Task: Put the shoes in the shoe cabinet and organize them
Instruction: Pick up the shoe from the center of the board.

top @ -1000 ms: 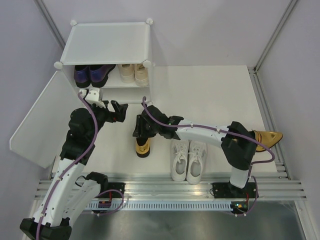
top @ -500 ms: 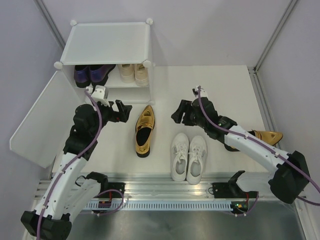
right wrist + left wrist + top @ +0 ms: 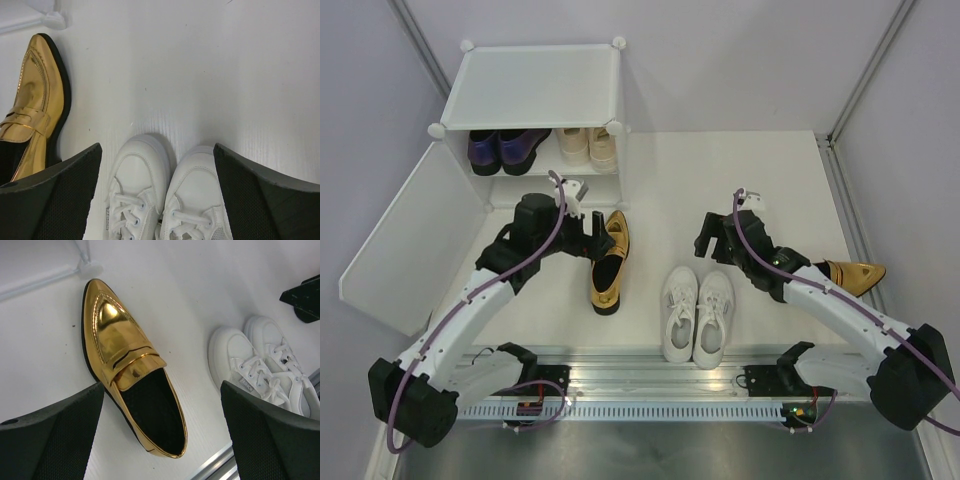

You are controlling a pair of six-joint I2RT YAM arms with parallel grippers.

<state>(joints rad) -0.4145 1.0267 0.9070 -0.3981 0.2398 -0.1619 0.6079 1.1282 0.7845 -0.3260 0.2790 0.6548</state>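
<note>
Gold is what lies under my left end effector point(image 3: 160, 390). One gold shoe point(image 3: 127, 360) rests flat on the surface point(image 3: 720, 170), toe toward the cabinet point(image 3: 535, 85) and just in front of its open side. My fingers point(image 3: 55, 435) stand wide apart above it and grip nothing. The shoe is between them, nearer one finger than the other. I judge that I hold them open like this so they can come down astride the shoe's narrow middle.

My right end effector point(image 3: 157, 150) is also open and empty. It hangs over bare surface just beyond the toes of the white sneakers point(image 3: 165, 200). These stand as a pair, side by side, close to the near edge. The other gold shoe point(image 3: 855, 273) lies by the right edge, partly hidden by my right arm and well apart from its mate.

The cabinet sits at the far-left corner with its door point(image 3: 405, 235) swung out to the left, which leaves the way in open. The purple loafers point(image 3: 505, 148) and beige sneakers point(image 3: 587, 145) are already inside, next to each other. I cannot tell which level they are on.

So about half the job looks done. The near gold shoe is within reach of my left arm, and the one at the right edge suits my right. The glossy upper may slip, so I would centre the grip first.
</note>
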